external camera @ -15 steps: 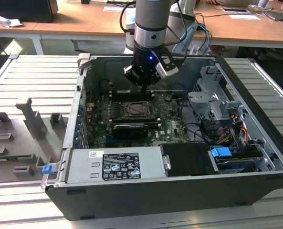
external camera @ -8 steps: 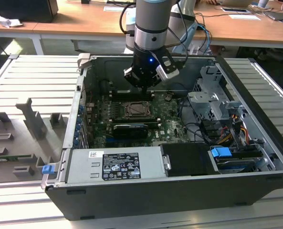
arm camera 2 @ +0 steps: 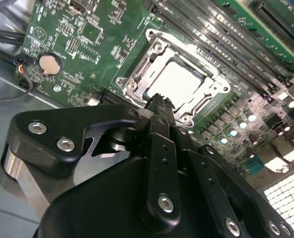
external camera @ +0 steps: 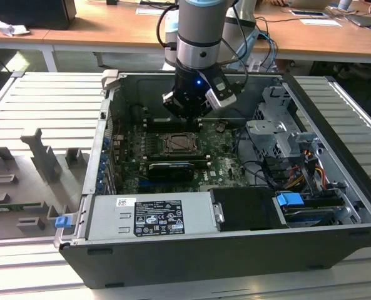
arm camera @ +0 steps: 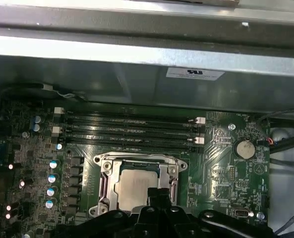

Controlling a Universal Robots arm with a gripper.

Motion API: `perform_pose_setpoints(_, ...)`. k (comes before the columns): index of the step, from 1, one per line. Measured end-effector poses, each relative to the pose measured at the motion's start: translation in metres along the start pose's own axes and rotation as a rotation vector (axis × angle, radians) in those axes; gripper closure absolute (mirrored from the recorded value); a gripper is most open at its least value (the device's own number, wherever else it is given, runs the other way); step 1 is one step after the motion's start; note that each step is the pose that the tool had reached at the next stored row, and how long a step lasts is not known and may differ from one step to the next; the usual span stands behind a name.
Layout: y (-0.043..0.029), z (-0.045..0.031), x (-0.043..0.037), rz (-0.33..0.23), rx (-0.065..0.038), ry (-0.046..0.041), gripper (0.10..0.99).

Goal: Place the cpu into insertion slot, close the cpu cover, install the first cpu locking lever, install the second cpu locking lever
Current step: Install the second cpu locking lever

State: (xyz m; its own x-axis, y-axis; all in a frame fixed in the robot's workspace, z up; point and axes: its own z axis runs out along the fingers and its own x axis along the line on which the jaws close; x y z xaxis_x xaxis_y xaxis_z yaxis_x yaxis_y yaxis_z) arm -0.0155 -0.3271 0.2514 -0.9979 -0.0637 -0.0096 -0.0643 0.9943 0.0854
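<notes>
Under closed fingers (arm camera 2: 159, 99): 1 cpu (arm camera: 134, 186), 1 cpu cover (arm camera: 105, 174) down.

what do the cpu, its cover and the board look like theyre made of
The cpu: pale matte metal face, likely a plated heat spreader. The cpu cover: thin bright steel-like sheet, glinting at its edges. The circuit board: glossy green laminate, probably fibreglass, with fine printed traces. The end effector looks like matte black metal or plastic.
</notes>
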Motion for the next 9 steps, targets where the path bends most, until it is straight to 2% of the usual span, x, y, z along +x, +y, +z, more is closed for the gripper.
perform_pose_setpoints(2, -0.0049, -0.0004, 0.0003, 0.000, 0.000, 0.0022, 0.980)
perform_pose_setpoints(9, -0.0139, -0.0006, 0.0011, 0.000, 0.000, 0.0027, 0.980)
